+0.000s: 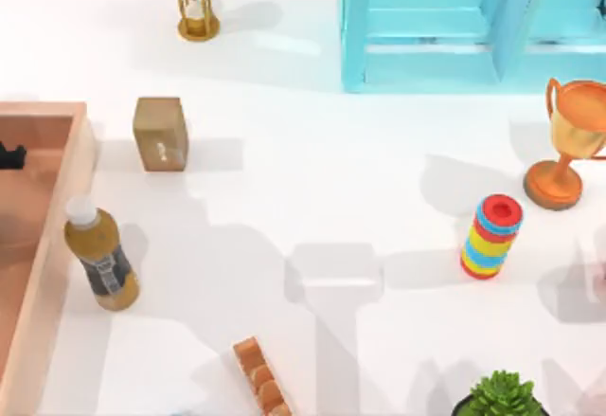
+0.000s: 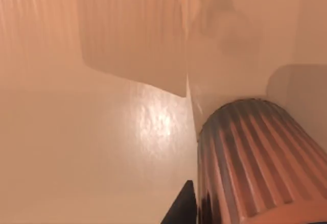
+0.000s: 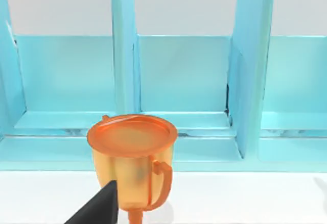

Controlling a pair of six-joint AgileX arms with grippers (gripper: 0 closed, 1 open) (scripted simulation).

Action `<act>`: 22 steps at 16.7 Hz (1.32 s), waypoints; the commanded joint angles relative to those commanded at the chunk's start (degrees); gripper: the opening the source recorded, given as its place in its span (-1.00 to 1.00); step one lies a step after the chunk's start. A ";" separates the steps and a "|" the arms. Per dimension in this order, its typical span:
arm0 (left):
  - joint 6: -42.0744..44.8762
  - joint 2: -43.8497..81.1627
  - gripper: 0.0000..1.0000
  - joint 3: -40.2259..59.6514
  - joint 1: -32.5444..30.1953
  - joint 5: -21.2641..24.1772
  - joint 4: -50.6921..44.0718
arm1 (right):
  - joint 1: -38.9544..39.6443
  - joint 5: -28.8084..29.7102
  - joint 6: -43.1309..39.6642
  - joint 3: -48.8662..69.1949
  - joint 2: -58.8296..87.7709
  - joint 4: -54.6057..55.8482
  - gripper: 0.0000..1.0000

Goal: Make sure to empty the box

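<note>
One bottle [image 1: 99, 257] already stands outside the box [image 1: 59, 245], and my left gripper [image 1: 11, 155] reaches inside it, finger spread hidden, beside a ribbed cylinder [image 2: 255, 163].

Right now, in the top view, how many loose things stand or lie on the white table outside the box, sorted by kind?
Hourglass: 1
Carton: 1
Bottle, beside the box: 1
Trophy cup: 1
Ring stack: 1
Potted plant: 1
Brown segmented block: 1
Total: 7
</note>
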 joint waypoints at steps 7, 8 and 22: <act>0.00 0.00 -1.00 0.00 0.00 0.00 0.00 | 0.00 0.00 0.00 0.00 0.00 0.00 1.00; 0.08 -0.15 -1.00 0.01 0.05 -0.01 -0.02 | 0.00 0.00 0.00 0.00 0.00 0.00 1.00; -0.19 -2.51 -1.00 23.76 -0.07 -0.09 -26.36 | 0.00 0.00 0.00 0.00 0.00 0.00 1.00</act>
